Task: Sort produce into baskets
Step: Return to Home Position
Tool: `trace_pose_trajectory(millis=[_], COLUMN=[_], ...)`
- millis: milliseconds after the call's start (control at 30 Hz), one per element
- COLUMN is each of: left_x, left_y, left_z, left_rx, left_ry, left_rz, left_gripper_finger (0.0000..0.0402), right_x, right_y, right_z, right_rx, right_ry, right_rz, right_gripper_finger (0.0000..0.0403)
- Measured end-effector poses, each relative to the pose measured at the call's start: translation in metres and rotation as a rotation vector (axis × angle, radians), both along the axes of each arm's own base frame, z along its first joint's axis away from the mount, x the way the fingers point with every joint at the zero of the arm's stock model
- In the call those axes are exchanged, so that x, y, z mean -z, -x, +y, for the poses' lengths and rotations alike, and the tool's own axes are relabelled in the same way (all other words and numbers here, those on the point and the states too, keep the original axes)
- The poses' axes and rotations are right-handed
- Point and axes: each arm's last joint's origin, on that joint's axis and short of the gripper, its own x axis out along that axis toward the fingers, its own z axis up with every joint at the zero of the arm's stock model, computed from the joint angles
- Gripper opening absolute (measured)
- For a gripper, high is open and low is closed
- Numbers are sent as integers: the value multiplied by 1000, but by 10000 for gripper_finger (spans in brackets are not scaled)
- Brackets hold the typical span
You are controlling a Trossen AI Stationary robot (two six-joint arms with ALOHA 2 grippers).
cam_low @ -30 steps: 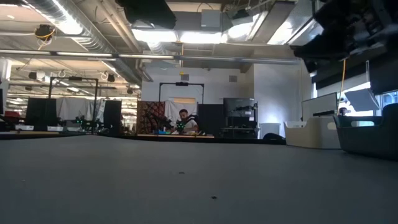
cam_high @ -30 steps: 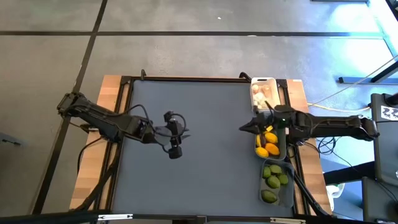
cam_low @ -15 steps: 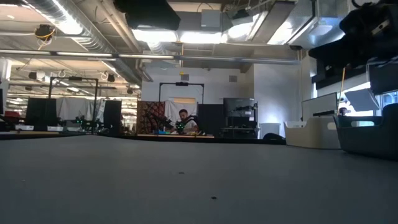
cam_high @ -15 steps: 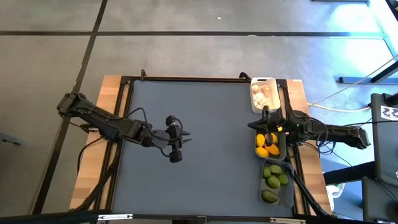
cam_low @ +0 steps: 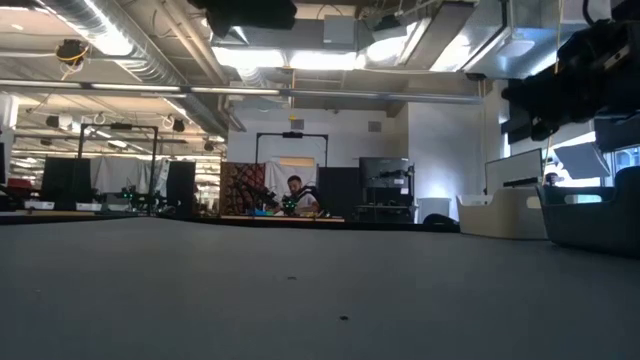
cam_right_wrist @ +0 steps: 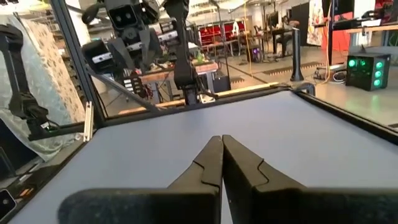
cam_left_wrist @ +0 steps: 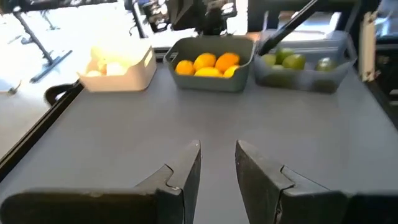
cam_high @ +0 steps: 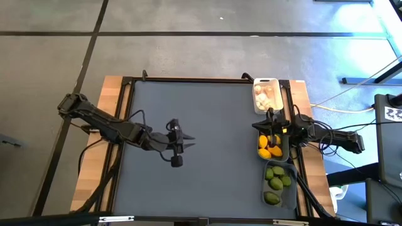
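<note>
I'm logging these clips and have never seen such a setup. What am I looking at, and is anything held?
Two robot arms work at a dark table. One camera looks straight down, one sits at tabletop height, one rides on each wrist. Along the table's right edge stand three baskets: a white basket with garlic bulbs, a dark basket with lemons, a translucent basket with limes. The left gripper, slightly open, hangs over mid-table; the right gripper, shut, is by the dark basket. Neither holds anything.
</note>
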Motion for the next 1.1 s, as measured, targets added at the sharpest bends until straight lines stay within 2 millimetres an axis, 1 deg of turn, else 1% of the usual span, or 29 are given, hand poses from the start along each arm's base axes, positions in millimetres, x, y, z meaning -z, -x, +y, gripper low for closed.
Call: trace_pose_trajectory(millis=[133, 233, 400, 533, 667, 767, 900, 1100], left_x=[14, 27, 30, 35, 43, 50, 64, 81], left_y=[3, 15, 48, 76, 98, 111, 125, 149], left_z=[0, 4, 16, 32, 49, 61, 74, 83], left_rx=[47, 55, 65, 108, 109, 86, 45, 15], left_ry=[14, 27, 89, 138, 145, 136, 121, 140], left_rz=[-47, -73, -233, -329, -375, -409, -424, -505], left_gripper_finger=[98, 98, 98, 98, 98, 98, 98, 97], right_x=[0, 1, 1, 1, 1, 2, 1, 2], right_y=[0, 0, 0, 0, 0, 0, 0, 0], right_z=[0, 0, 0, 0, 0, 0, 0, 0], right_rx=[-1, -3, -3, 0, 0, 1, 2, 5], right_ry=[-3, -3, -3, -3, -3, -4, -4, -4], right_rz=[1, 2, 3, 4, 5, 6, 6, 7], right_gripper_finger=[10, 10, 10, 10, 10, 10, 10, 10])
